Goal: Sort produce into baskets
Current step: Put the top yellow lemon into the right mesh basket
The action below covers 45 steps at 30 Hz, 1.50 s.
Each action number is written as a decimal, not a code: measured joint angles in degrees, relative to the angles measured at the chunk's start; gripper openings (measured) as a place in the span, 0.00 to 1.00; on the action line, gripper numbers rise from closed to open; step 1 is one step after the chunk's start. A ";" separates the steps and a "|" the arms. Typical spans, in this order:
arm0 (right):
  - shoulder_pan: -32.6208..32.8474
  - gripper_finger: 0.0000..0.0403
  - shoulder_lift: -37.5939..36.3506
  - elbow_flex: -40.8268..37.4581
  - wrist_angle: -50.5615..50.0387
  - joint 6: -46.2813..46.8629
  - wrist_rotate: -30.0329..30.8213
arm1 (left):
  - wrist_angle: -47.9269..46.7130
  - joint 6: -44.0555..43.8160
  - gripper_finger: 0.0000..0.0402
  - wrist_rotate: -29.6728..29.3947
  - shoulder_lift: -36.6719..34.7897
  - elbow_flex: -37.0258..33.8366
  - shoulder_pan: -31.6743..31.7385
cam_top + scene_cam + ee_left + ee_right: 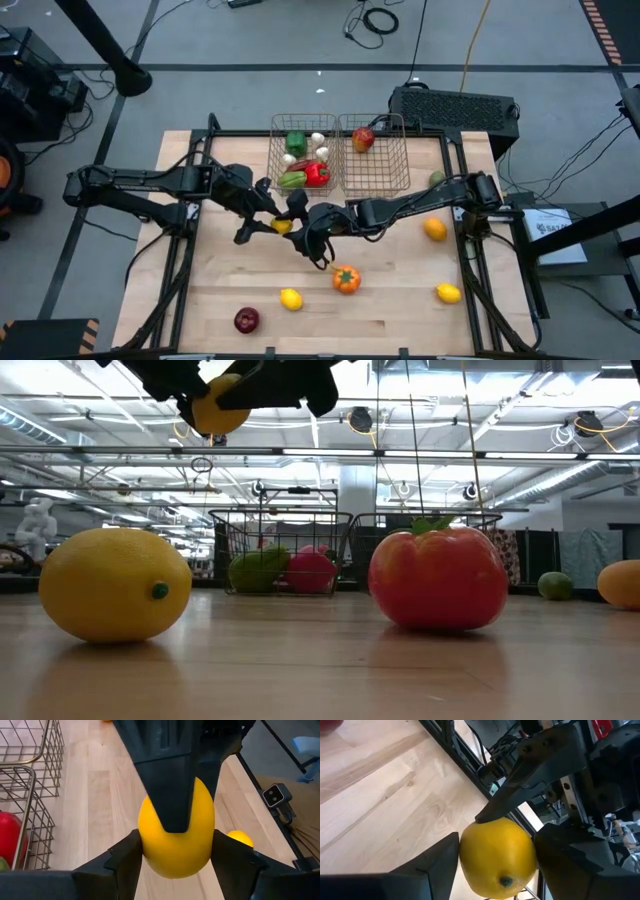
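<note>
1. While both arms meet just off the table's middle, toward 9 o'clock, the lemon (215,405) hangs in the air between them, well above the boards.
2. Left gripper (176,862) pinches the lemon between its two fingers; that grip looks to be what keeps it aloft.
3. Right gripper (496,867) has a finger on each side of the same lemon, crosswise to the left's. They seem to touch the skin, but whether they press on it I cannot tell.
4. To my eye this is a hand-over: the right basket (400,165) at 12 o'clock holds an apple (363,139), so fruit likely goes there, on the right arm's side.
5. Left basket (275,150), just beside it, holds peppers (305,177) and garlic (318,140), which would explain passing the lemon across.
</note>
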 joint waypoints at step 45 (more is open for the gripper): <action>-0.46 0.55 -6.72 -0.04 -33.17 19.04 21.81 | -5.44 -6.28 0.84 -24.83 -16.04 0.02 -0.02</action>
